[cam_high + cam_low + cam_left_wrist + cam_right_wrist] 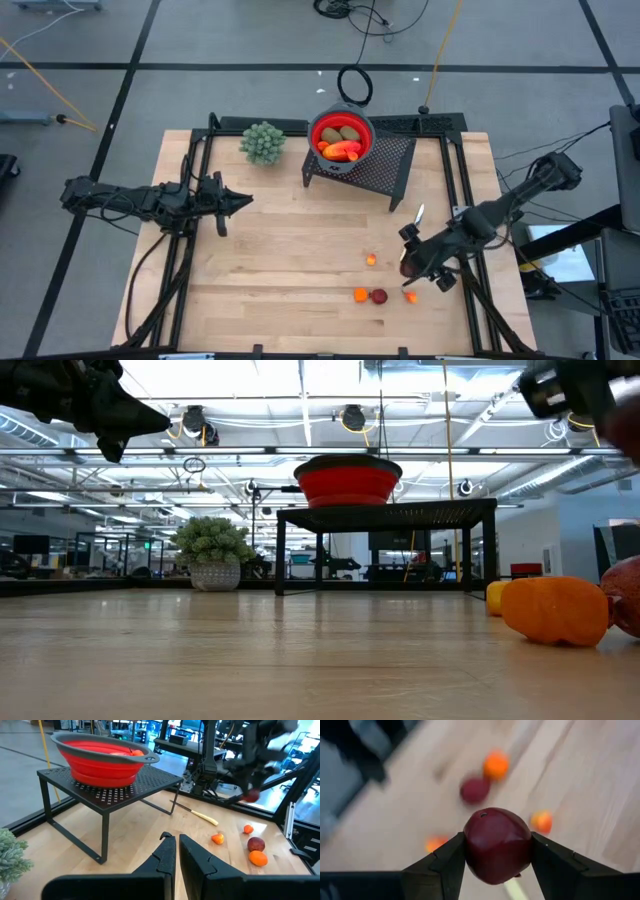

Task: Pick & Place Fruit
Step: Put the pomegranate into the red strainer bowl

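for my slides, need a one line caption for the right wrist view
Right gripper shut on a dark-red fruit above the wooden table.

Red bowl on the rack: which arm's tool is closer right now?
Left, though not by much. The left tool, shut and empty, sits left of the red bowl. The right tool, gripping a dark-red fruit, is farther off toward the table's near right.

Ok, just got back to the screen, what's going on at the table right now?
The right gripper has a dark-red round toy fruit clamped between its fingers, lifted above the wooden table. Four small fruit pieces lie below it. The red collapsible bowl on the black mesh stand already holds several pieces. The left gripper waits shut on the table's left side.
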